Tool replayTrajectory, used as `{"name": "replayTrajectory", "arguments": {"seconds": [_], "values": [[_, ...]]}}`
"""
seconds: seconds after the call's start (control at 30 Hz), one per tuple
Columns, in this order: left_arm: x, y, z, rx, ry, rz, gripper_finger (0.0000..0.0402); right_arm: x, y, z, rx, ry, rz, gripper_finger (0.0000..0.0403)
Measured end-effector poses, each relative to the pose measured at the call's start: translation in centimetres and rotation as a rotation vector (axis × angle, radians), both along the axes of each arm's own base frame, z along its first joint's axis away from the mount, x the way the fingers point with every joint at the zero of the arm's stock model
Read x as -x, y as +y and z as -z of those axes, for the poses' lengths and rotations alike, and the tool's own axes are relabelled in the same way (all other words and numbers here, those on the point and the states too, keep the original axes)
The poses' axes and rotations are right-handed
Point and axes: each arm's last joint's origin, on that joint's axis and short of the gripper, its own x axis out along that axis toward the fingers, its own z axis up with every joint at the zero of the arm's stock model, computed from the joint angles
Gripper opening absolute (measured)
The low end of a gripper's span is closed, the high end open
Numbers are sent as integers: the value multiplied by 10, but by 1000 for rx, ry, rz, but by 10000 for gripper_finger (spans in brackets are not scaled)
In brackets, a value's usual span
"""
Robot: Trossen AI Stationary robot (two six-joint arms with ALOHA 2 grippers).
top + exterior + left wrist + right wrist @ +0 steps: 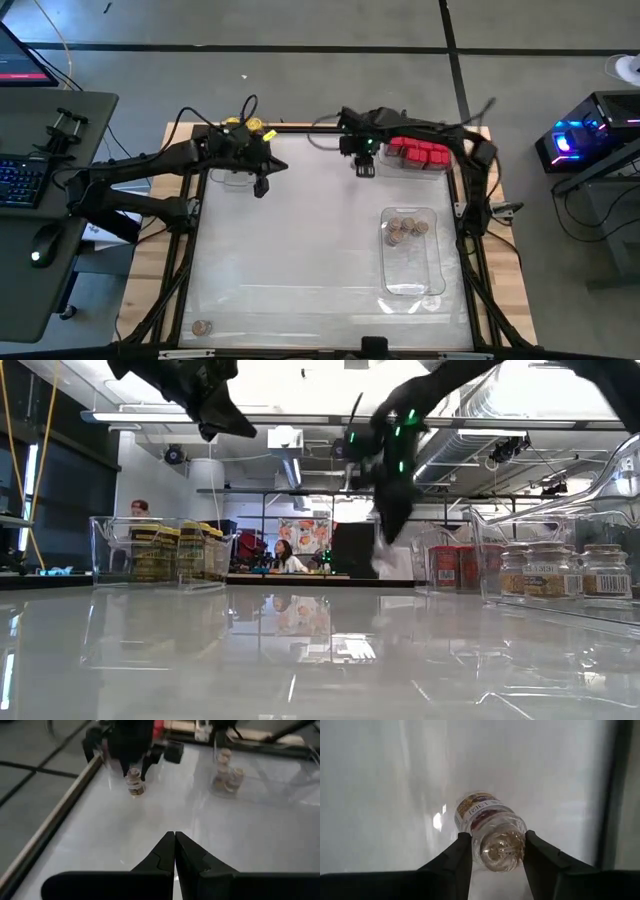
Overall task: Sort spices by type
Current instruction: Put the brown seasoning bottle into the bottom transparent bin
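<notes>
My right gripper (364, 168) points down over the table's far middle, shut on a small clear spice jar (487, 822) with a brown label. The same jar (134, 785) also shows in the left wrist view. My left gripper (261, 188) hovers shut above the far left of the table, holding nothing. Yellow-lidded jars (175, 550) stand in a clear tray at the far left. Red boxes (418, 152) sit in a tray at the far right. Brown-lidded jars (405, 228) stand in a long tray (410, 285) on the right. My right gripper pinches the jar's upper end (499, 851) between its two fingers, one on each side. The fingers come from above, pointing down. The jar hangs below them, slightly tilted; I cannot tell whether its lower end touches the table.
A single loose jar (202, 327) stands near the table's near left corner. The white middle of the table (300, 250) lies between the trays. A desk with a keyboard (20, 180) stands left of the table. People sit in the room beyond.
</notes>
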Motion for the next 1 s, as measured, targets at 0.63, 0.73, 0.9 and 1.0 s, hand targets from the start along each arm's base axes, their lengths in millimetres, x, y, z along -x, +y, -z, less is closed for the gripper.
{"name": "replayTrajectory", "arguments": {"seconds": [0.63,0.73,0.9,1.0], "values": [[-5,9,-11,3,-138,-59,0,39,96,-112,-120,-271,19,138],[-9,11,-11,1,-167,-62,0,49,137,-113,-209,-251,16,138],[-19,15,-7,-2,-190,-64,0,81,210,-103,-309,-191,72,138],[-27,18,-3,0,-196,-55,0,108,243,-101,-341,-179,168,138]]}}
